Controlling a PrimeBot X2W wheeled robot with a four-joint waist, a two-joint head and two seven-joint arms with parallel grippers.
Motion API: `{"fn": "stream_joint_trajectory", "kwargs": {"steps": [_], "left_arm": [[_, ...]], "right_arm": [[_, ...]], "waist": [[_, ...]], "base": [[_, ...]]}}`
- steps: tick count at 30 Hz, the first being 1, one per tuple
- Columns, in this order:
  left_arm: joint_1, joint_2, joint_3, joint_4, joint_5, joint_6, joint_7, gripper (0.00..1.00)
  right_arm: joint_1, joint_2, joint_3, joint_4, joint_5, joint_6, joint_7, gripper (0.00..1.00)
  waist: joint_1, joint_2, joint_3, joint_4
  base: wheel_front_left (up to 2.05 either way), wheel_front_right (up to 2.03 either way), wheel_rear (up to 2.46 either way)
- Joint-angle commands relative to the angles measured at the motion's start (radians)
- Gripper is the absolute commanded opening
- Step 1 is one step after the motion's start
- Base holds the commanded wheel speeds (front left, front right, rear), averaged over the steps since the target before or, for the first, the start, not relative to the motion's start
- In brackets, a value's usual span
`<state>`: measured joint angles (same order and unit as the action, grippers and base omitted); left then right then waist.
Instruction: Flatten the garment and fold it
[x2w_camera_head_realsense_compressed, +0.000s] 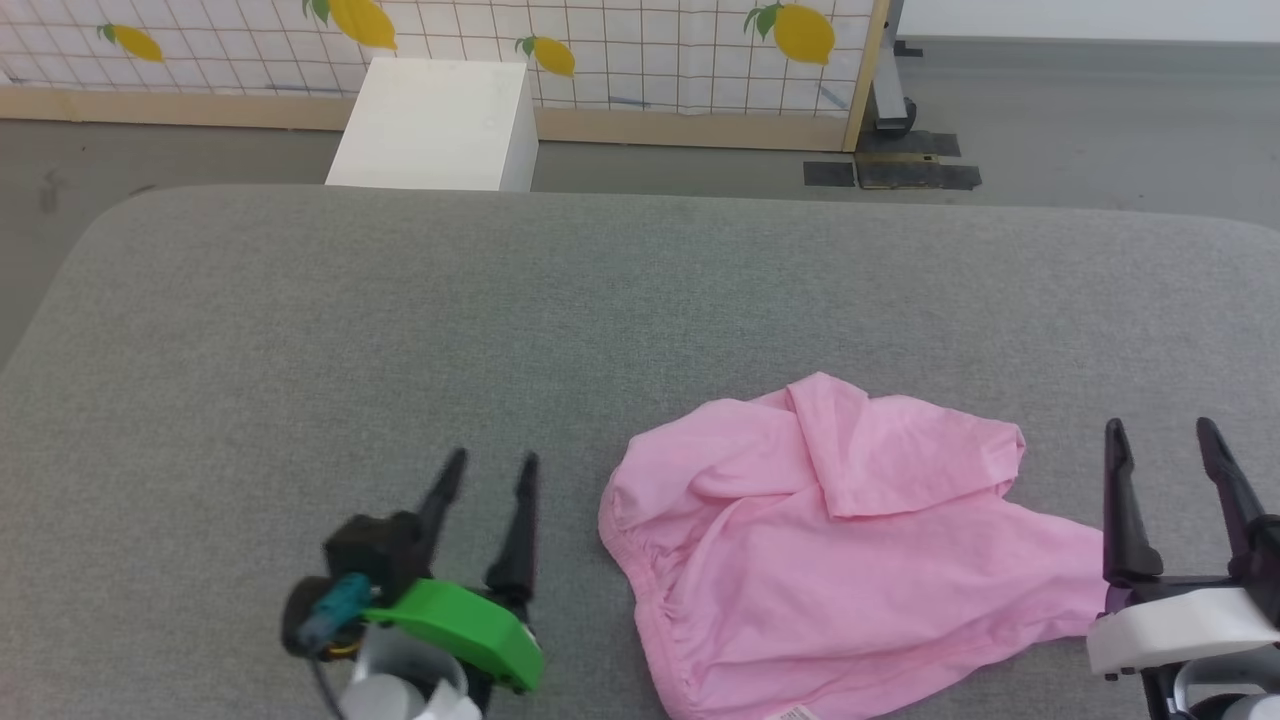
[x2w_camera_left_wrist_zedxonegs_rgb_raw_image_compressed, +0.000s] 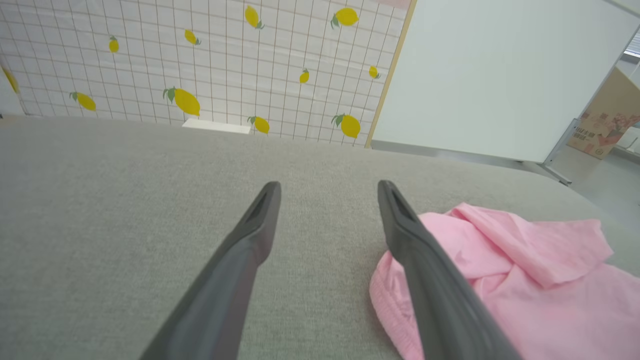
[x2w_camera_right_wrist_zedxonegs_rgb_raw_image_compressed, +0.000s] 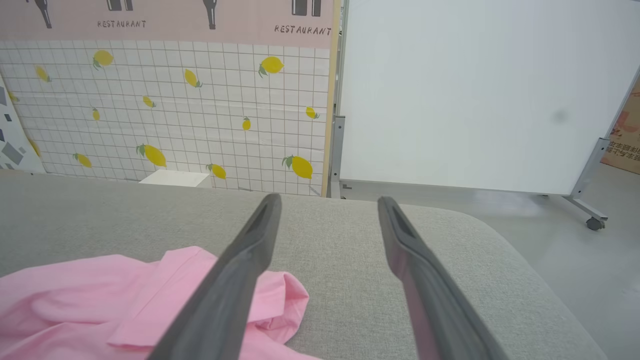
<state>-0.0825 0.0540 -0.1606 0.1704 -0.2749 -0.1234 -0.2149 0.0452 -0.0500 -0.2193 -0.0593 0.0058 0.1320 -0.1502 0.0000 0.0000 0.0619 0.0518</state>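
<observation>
Found the garment (x2w_camera_head_realsense_compressed: 830, 540) crumpled at the near edge of the grey padded tabletop (x2w_camera_head_realsense_compressed: 400, 320), right of centre, flanked by left gripper (x2w_camera_head_realsense_compressed: 494, 457) and right gripper (x2w_camera_head_realsense_compressed: 1160, 425), both spread wide and empty; noted white box (x2w_camera_head_realsense_compressed: 435, 125) and lemon-print panel (x2w_camera_head_realsense_compressed: 640, 50) beyond the far edge

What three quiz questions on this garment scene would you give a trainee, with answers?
1. True or false: the garment lies fully flat on the grey surface.
2. The left gripper is: A) shut on the garment; B) open, beside it; C) shut, lying on it.
3. Fill in: the white label shows at the garment's ___ edge (near or far from the robot).
Key: 1 false, a flap is folded over; 2 B; 3 near.
</observation>
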Motion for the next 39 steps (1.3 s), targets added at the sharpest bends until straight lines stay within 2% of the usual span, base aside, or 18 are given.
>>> {"fn": "stream_joint_trajectory", "kwargs": {"steps": [1, 5, 8, 9, 16, 23, 28, 29, 30, 31, 35, 39], "left_arm": [[-0.001, -0.004, -0.029, 0.019, -0.001, -0.007, 0.042, 1.0], [-0.034, -0.004, -0.095, 0.059, -0.023, -0.003, 0.17, 1.0], [-0.076, -0.004, -0.125, 0.097, -0.027, 0.019, 0.265, 1.0], [-0.138, -0.004, -0.148, 0.144, -0.024, 0.037, 0.344, 1.0], [-0.279, -0.003, -0.172, 0.278, -0.025, 0.057, 0.503, 1.0], [-0.367, 0.007, -0.203, 0.395, -0.038, 0.044, 0.698, 1.0], [-0.371, 0.012, -0.24, 0.433, -0.084, 0.014, 0.85, 1.0], [-0.368, 0.015, -0.25, 0.433, -0.099, 0.008, 0.88, 0.49], [-0.366, 0.019, -0.258, 0.426, -0.11, 0.004, 0.894, 0.18], [-0.367, 0.027, -0.264, 0.408, -0.12, 0.0, 0.889, 0.0], [-0.398, 0.082, -0.262, 0.336, -0.104, -0.003, 0.779, 0.0], [-0.455, 0.131, -0.219, 0.298, -0.07, 0.024, 0.646, 0.0]], "right_arm": [[0.009, 0.0, 0.014, -0.01, 0.005, -0.001, -0.008, 1.0], [0.009, 0.0, 0.055, -0.016, 0.023, -0.001, -0.001, 1.0], [0.004, 0.0, 0.077, -0.019, 0.03, -0.001, 0.006, 1.0], [-0.004, 0.0, 0.094, -0.023, 0.035, -0.001, 0.007, 1.0], [-0.032, 0.0, 0.121, -0.036, 0.042, -0.001, 0.004, 1.0], [-0.051, 0.0, 0.137, -0.033, 0.05, -0.001, -0.004, 1.0], [-0.056, 0.0, 0.142, -0.021, 0.056, -0.001, -0.014, 1.0], [-0.056, 0.0, 0.143, -0.019, 0.058, -0.001, -0.015, 1.0], [-0.056, 0.0, 0.143, -0.018, 0.059, -0.001, -0.017, 1.0], [-0.057, 0.0, 0.142, -0.017, 0.059, -0.001, -0.019, 1.0], [-0.062, 0.0, 0.143, -0.016, 0.063, -0.001, -0.023, 1.0], [-0.066, 0.0, 0.148, -0.013, 0.068, -0.001, -0.028, 1.0]], "waist": [[0.0, 0.0, -0.001, -0.004], [0.0, 0.0, 0.003, -0.008], [0.0, 0.0, 0.01, -0.012], [0.0, 0.0, 0.022, -0.021], [0.0, 0.0, 0.062, -0.062], [0.0, 0.0, 0.092, -0.101], [0.0, 0.0, 0.098, -0.117], [0.0, 0.0, 0.099, -0.12], [0.0, 0.0, 0.099, -0.122], [0.0, 0.0, 0.101, -0.124], [0.0, 0.0, 0.108, -0.127], [0.0, 0.0, 0.114, -0.131]], "base": [[0.0, 0.0, 0.0], [0.0, 0.0, 0.0], [0.0, 0.0, 0.0], [0.0, 0.0, 0.0], [0.0, 0.0, 0.0], [0.0, 0.0, 0.0], [0.0, 0.0, 0.0], [0.0, 0.0, 0.0], [0.0, 0.0, 0.0], [0.0, 0.0, 0.0], [0.0, 0.0, 0.0], [0.0, 0.0, 0.0]]}}
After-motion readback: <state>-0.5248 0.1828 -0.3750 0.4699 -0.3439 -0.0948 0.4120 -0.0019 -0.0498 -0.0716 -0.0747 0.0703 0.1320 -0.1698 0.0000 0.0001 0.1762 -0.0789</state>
